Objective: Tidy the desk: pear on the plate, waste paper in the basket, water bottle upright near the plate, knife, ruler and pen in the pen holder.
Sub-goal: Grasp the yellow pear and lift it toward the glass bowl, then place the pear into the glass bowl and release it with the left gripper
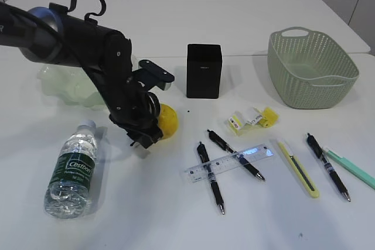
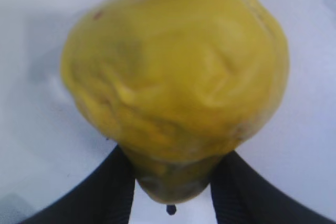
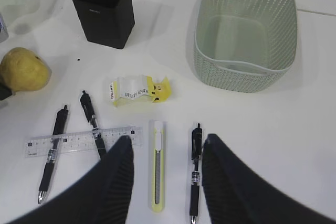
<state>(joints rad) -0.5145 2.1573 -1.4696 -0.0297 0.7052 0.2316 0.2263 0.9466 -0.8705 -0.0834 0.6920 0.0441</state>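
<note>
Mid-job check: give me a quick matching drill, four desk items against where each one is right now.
Items:
1. pear
2. water bottle
3. ruler
4. basket

States:
A. lying across two black pens
B. empty, upright on the far right
C. between the left gripper's fingers
D. on its side near the front left

Pairs: 1-C, 2-D, 3-A, 4-B

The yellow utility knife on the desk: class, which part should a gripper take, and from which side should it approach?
Grip the knife across its narrow width near mid-length, coming straight down from above. It lies flat on the desk, long and slim, with a pen lying alongside to its right, so the jaws probably need to straddle only the knife.
</note>
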